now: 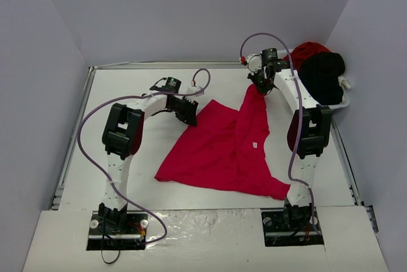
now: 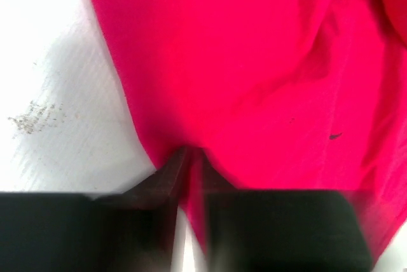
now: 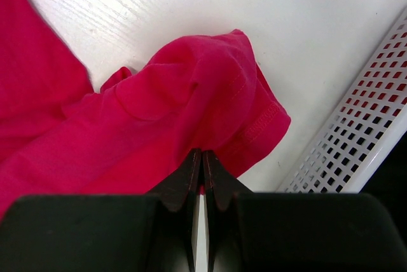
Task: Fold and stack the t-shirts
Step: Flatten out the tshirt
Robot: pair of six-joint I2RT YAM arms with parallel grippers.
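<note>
A bright red t-shirt lies rumpled across the middle of the white table. My left gripper is shut on its upper left edge; in the left wrist view a fold of red cloth sits pinched between the dark fingers. At the shirt's far right corner my right gripper holds the cloth lifted off the table. The right wrist view has its jaws closed on a hemmed sleeve. Another red t-shirt and a black t-shirt lie heaped in the basket.
A white plastic basket stands at the back right corner, its perforated wall close beside my right gripper. Grey walls surround the table. A speckled smudge marks the tabletop left of the shirt.
</note>
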